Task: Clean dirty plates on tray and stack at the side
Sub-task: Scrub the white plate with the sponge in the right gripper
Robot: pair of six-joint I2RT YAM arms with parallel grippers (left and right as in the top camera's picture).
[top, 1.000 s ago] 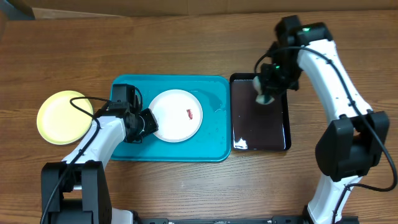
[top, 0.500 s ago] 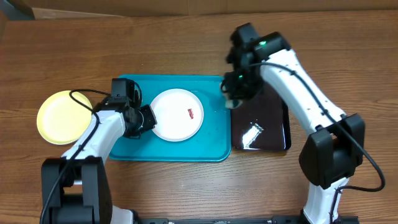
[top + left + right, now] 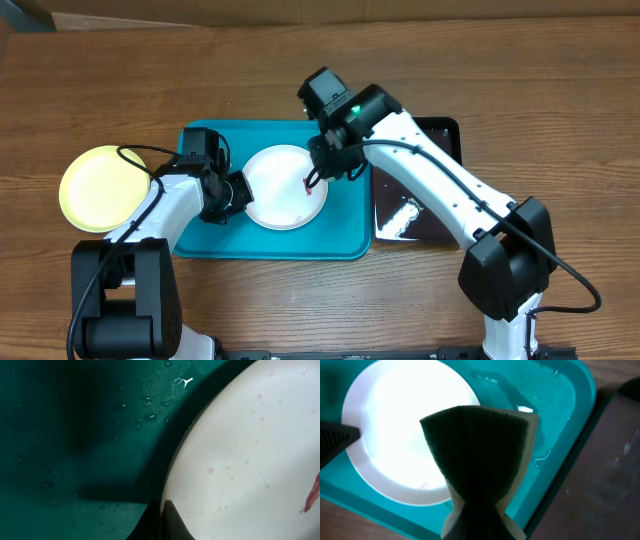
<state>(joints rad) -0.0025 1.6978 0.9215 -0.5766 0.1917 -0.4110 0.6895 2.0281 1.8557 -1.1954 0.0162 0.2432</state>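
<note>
The white plate (image 3: 280, 190), with a red-brown smear (image 3: 308, 183), lies in the turquoise tray (image 3: 345, 235). My left gripper (image 3: 234, 196) is shut on the plate's left rim; the left wrist view shows one finger on the white plate (image 3: 250, 450) over the wet tray (image 3: 75, 435). My right gripper (image 3: 322, 168) is shut on a green and cream sponge (image 3: 480, 455) and holds it over the plate's right edge, near the smear. The yellow-green plate (image 3: 100, 188) lies on the table left of the tray. The pale cyan plate is out of view.
A glossy black tray (image 3: 425, 205) with water in it stands against the turquoise tray's right side; it also shows in the right wrist view (image 3: 615, 460). Water drops lie on the turquoise tray floor (image 3: 555, 400). Bare wooden table lies all round.
My right arm has swung left from over the black tray, carrying the sponge, to above the white plate's right edge. My left gripper has stayed on the plate's rim.
</note>
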